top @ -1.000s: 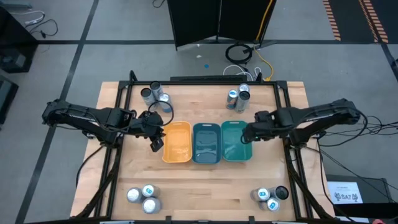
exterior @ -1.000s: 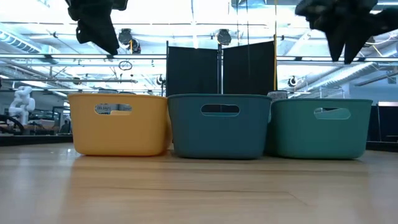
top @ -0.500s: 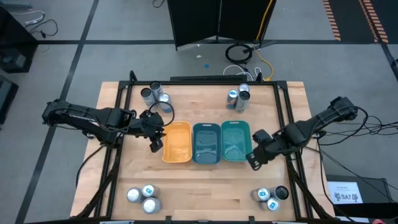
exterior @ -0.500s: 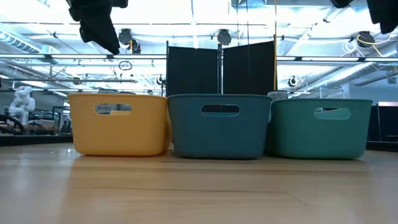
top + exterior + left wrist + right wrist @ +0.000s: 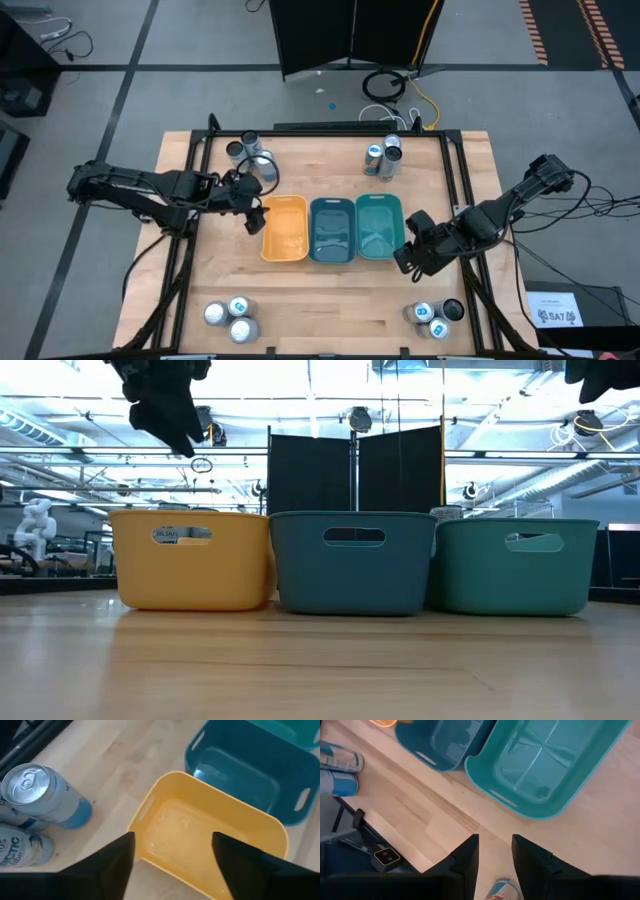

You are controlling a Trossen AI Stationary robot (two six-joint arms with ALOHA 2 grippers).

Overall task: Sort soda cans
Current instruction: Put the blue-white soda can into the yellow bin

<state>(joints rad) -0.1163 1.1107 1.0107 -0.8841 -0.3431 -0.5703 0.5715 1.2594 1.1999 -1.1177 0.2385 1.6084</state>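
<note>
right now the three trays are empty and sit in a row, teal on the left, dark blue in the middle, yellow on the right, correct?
Not quite: the order is reversed. The high view shows the yellow tray on the left, the dark blue tray in the middle and the teal tray on the right. The rest holds: all three sit in a row and are empty, as the wrist views also show.

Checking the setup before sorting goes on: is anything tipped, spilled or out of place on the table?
Nothing stands out. The yellow bin, dark teal bin and light teal bin sit in a straight row, all empty. The soda cans stand upright in corner clusters. The left claw and right claw are open, holding nothing.
</note>
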